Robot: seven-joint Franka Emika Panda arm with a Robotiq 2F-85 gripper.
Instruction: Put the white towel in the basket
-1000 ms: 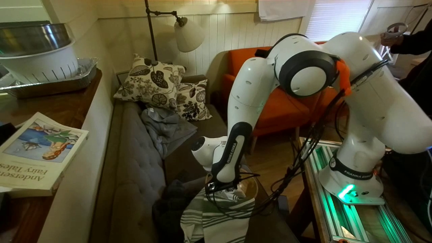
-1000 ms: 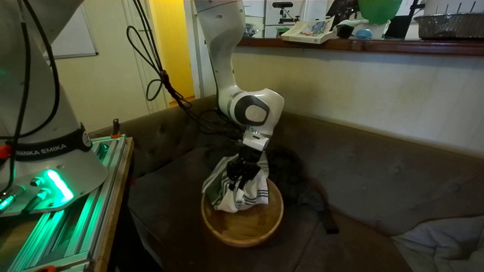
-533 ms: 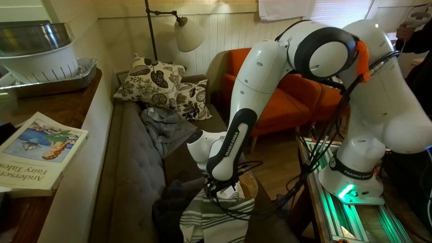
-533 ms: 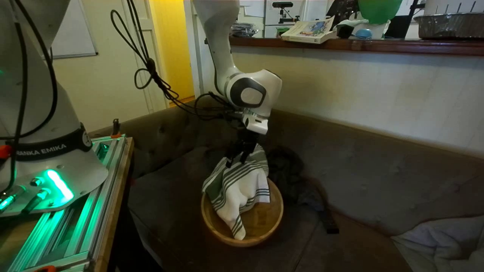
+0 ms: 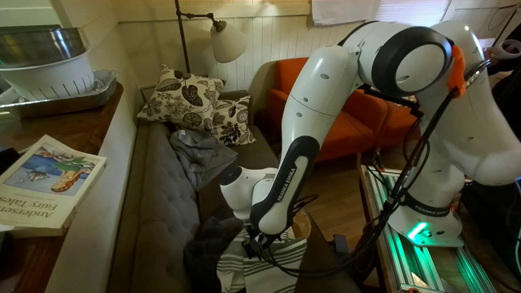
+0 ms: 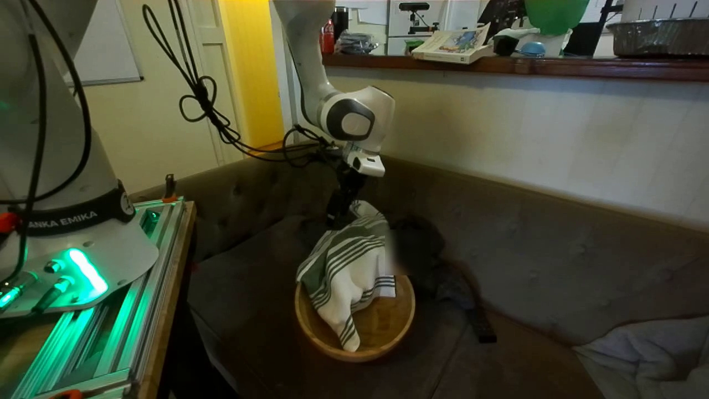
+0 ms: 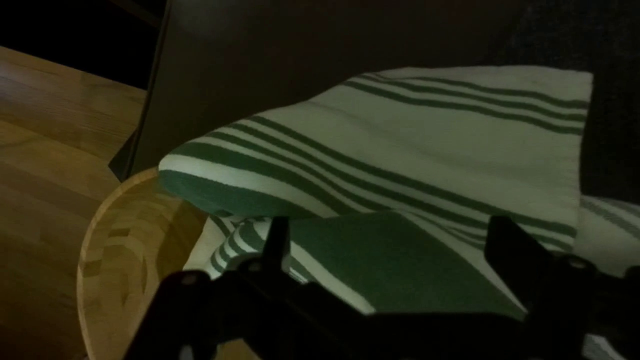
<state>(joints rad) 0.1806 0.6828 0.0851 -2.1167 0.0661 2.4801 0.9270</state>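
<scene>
**Green Stripes Are Crossing White**

The towel (image 7: pixel 425 130) is showing thin green stripes and broad green bands on white. The wooden bowl (image 7: pixel 127 255) is showing honey brown with darker patches. The gripper (image 7: pixel 390 227) is looking black, the arm (image 5: pixel 317 89) white with black trim. Cushions (image 5: pixel 183 97) are carrying dark leaf patterns on cream; an armchair (image 5: pixel 348 132) is showing orange.

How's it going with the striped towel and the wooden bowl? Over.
Gripper open, nothing held. Striped towel partly in wooden bowl, rest draped out over its rim. No obstacle visible between gripper and towel.
</scene>
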